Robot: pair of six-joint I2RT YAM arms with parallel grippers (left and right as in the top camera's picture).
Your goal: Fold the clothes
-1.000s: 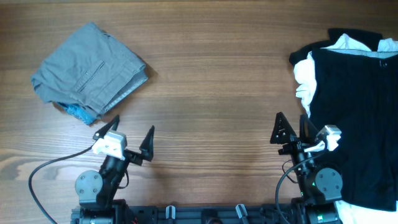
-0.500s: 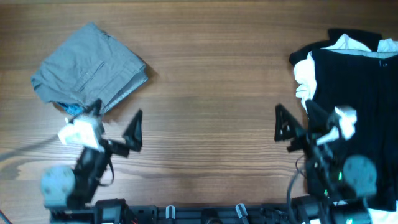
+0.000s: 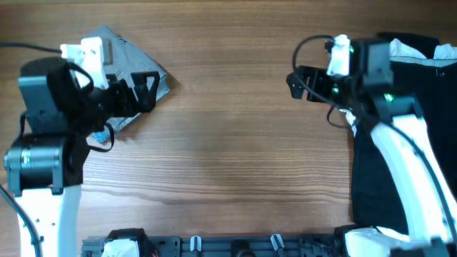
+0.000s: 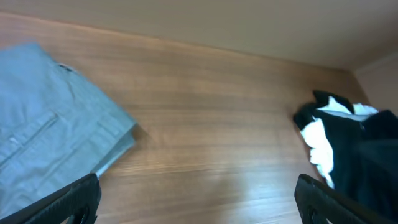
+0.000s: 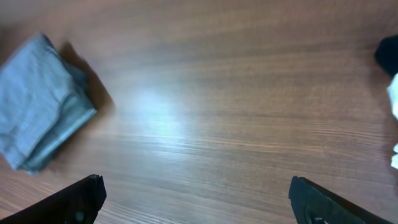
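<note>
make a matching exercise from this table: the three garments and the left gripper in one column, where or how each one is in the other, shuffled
Column one
1. folded grey fabric trousers
2. large plain black T-shirt
3. plain white T-shirt
4. left gripper

Column two
a. open, holding nothing
b. peeking out from under another garment
c. alone at the left side of the wooden table
d. lying on top at the table's right side

Pairs: 1-c, 2-d, 3-b, 4-a
</note>
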